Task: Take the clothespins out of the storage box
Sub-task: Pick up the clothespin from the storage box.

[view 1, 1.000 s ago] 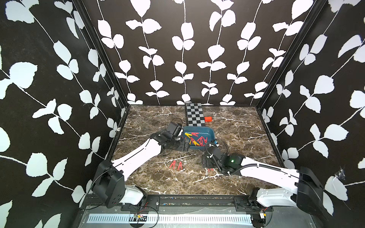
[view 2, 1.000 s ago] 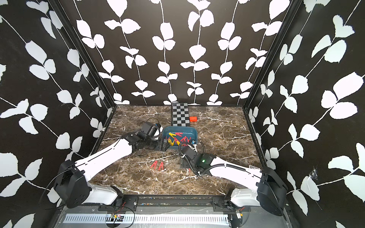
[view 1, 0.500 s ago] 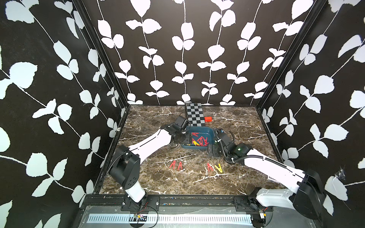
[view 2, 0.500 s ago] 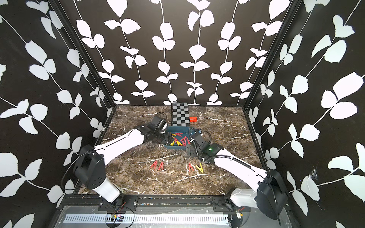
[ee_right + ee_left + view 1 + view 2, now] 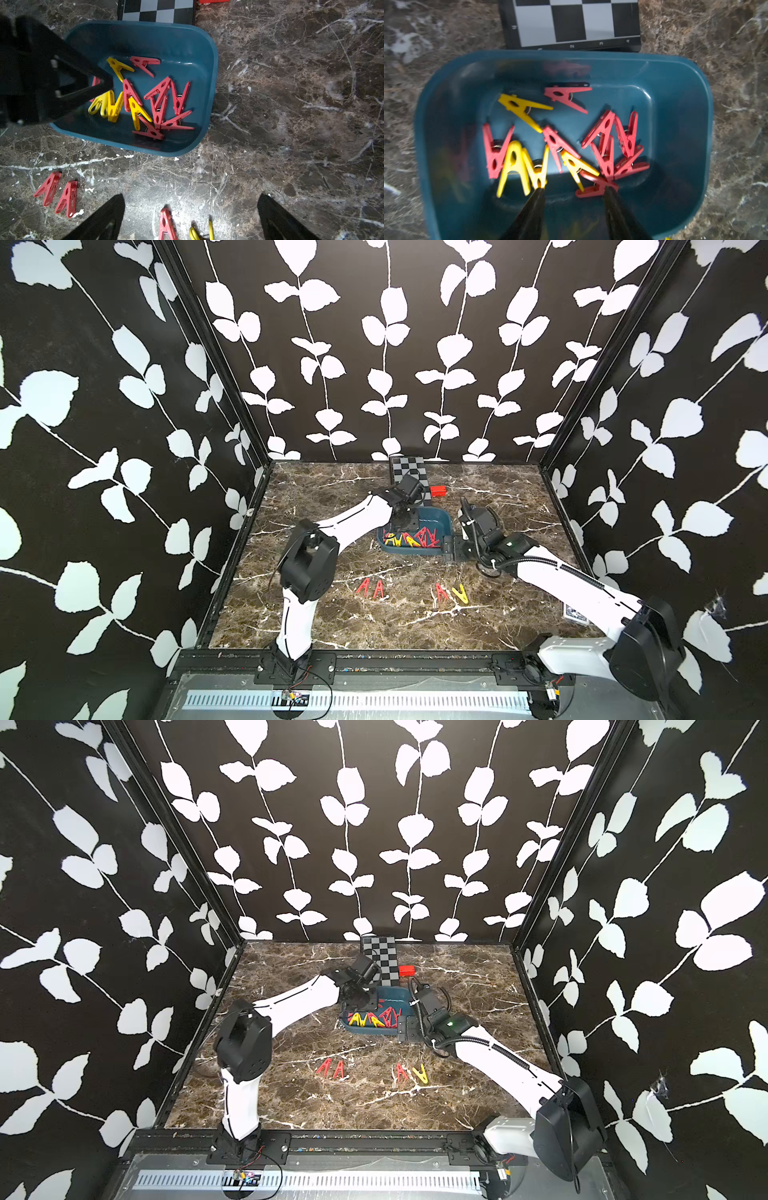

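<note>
The teal storage box sits mid-table and holds several red and yellow clothespins. My left gripper hovers above the box. Its jaws stand partly apart; the fingertips are above the clips and touch none. Nothing is clamped between them. My right gripper hangs wide open and empty by the box's near right corner. On the table lie two red clothespins, plus a red one and a yellow one.
A black-and-grey checkered board lies just behind the box, with a small orange-red block beside it. A white printed tag lies near the right arm's base. Patterned walls close in three sides.
My left gripper has moved over the box and its jaws have narrowed. My right gripper left a red and a yellow clothespin on the near table and moved back beside the box.
</note>
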